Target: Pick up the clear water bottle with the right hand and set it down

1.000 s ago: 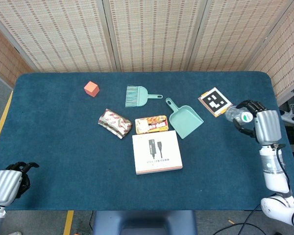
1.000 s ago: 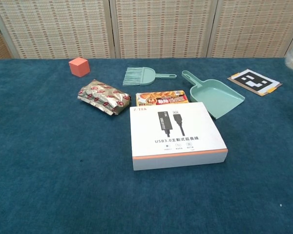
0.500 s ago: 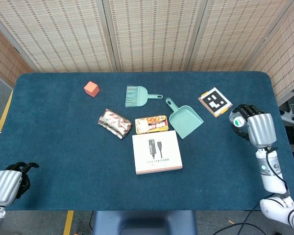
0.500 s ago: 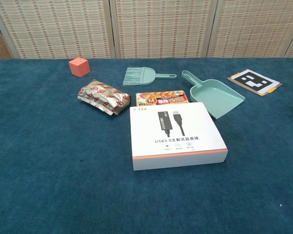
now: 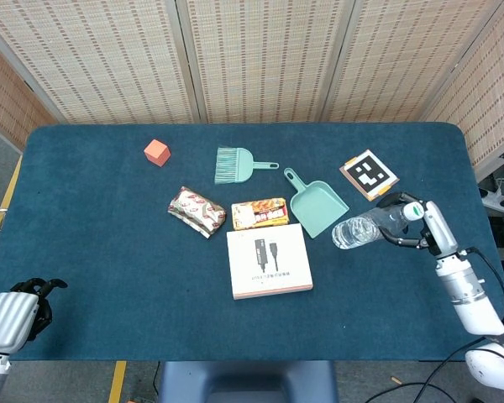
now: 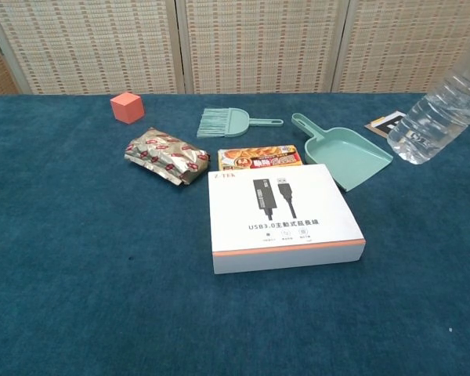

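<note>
The clear water bottle [image 5: 363,229] is tilted, its base pointing left toward the dustpan and its capped end in my right hand [image 5: 415,223], which grips it near the neck at the table's right side. In the chest view the bottle [image 6: 441,112] hangs slanted above the table at the right edge, base lowest; the hand itself is out of that frame. My left hand [image 5: 13,311] hovers over the table's near left corner with fingers curled in, holding nothing.
A teal dustpan [image 5: 315,204] lies just left of the bottle's base, with a black-and-white marker card [image 5: 368,174] behind it. A white USB box [image 5: 269,261], a snack box [image 5: 259,213], a foil packet [image 5: 196,210], a teal brush [image 5: 238,164] and an orange cube [image 5: 157,152] fill the middle and back.
My right hand has turned and lowered, swinging the bottle out to the left, so its full length now shows in the head view. The left hand has stayed put.
</note>
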`<action>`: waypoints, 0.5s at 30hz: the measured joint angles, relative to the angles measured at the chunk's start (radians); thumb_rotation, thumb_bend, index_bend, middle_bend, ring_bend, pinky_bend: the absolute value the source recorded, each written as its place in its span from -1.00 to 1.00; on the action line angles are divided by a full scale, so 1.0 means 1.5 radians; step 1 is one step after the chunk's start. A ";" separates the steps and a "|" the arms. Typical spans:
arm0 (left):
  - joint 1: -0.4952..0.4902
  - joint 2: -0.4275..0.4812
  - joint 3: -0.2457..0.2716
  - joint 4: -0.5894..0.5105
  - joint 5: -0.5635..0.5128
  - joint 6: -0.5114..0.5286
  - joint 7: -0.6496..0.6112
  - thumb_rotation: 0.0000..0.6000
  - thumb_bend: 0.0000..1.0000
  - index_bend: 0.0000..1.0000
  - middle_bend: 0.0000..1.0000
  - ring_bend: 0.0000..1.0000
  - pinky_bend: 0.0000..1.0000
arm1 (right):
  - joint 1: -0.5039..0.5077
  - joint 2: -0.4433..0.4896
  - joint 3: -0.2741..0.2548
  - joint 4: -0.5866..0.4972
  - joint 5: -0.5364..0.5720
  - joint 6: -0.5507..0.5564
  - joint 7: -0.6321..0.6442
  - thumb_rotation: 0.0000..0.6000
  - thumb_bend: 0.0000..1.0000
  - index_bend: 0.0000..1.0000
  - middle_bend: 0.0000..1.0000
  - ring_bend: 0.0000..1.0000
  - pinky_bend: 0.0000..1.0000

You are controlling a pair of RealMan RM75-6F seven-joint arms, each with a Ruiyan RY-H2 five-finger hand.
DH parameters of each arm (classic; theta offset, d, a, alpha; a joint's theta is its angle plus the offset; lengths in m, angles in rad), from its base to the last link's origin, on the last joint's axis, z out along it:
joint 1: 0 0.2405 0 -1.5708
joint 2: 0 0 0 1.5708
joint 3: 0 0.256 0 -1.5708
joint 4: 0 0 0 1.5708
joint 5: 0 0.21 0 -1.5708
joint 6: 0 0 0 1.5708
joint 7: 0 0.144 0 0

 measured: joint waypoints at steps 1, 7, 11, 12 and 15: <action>0.000 0.000 0.000 0.000 0.000 0.000 0.000 1.00 -0.21 -0.29 -0.31 -0.33 -0.13 | -0.001 -0.002 0.002 0.002 0.005 0.000 -0.017 1.00 0.09 0.58 0.41 0.27 0.51; 0.000 0.000 0.000 0.000 0.001 0.000 0.001 1.00 -0.21 -0.29 -0.31 -0.33 -0.13 | -0.008 -0.039 0.022 0.029 0.037 0.022 -0.254 1.00 0.09 0.58 0.41 0.27 0.51; 0.000 0.000 0.000 0.000 0.000 -0.001 0.001 1.00 -0.21 -0.29 -0.31 -0.33 -0.13 | -0.011 -0.054 0.030 0.030 0.038 0.042 -0.397 1.00 0.09 0.59 0.41 0.27 0.51; 0.000 0.000 0.000 0.000 -0.001 -0.002 0.001 1.00 -0.21 -0.29 -0.31 -0.33 -0.13 | -0.011 -0.055 0.032 0.022 0.033 0.052 -0.420 1.00 0.09 0.59 0.41 0.27 0.51; 0.000 0.000 0.000 0.001 -0.002 -0.002 0.000 1.00 -0.21 -0.29 -0.31 -0.33 -0.13 | -0.014 -0.038 0.032 -0.028 0.017 0.068 -0.439 1.00 0.09 0.59 0.41 0.27 0.51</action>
